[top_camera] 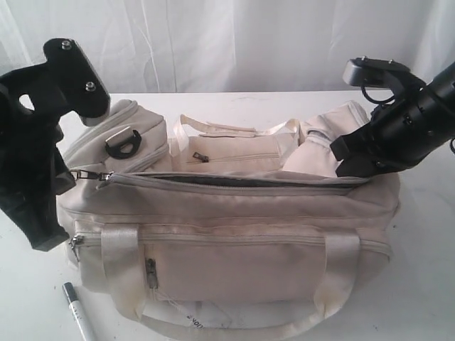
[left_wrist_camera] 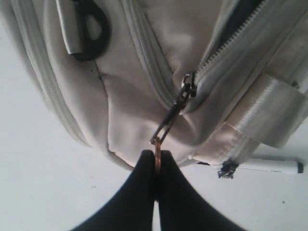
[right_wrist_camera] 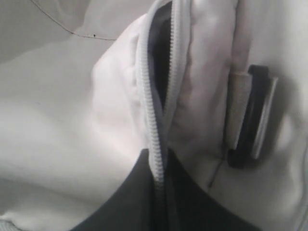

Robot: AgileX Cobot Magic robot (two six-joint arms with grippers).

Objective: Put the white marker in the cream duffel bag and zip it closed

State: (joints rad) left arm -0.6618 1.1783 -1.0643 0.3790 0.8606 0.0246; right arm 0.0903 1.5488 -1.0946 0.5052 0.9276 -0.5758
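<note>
Cream fabric fills the exterior view: the cream duffel bag [top_camera: 234, 213] sits on the white table [top_camera: 419, 284], its top zipper [top_camera: 234, 181] gaping over dark lining. The white marker [top_camera: 77, 312] lies outside on the table, just off the bag's near left corner. Left wrist view: the left gripper [left_wrist_camera: 156, 158] has its jaws pressed together, pinching the metal zipper pull [left_wrist_camera: 169, 122]. Right wrist view: the right gripper [right_wrist_camera: 161, 161] has its jaws clamped on the top zipper's other end.
</note>
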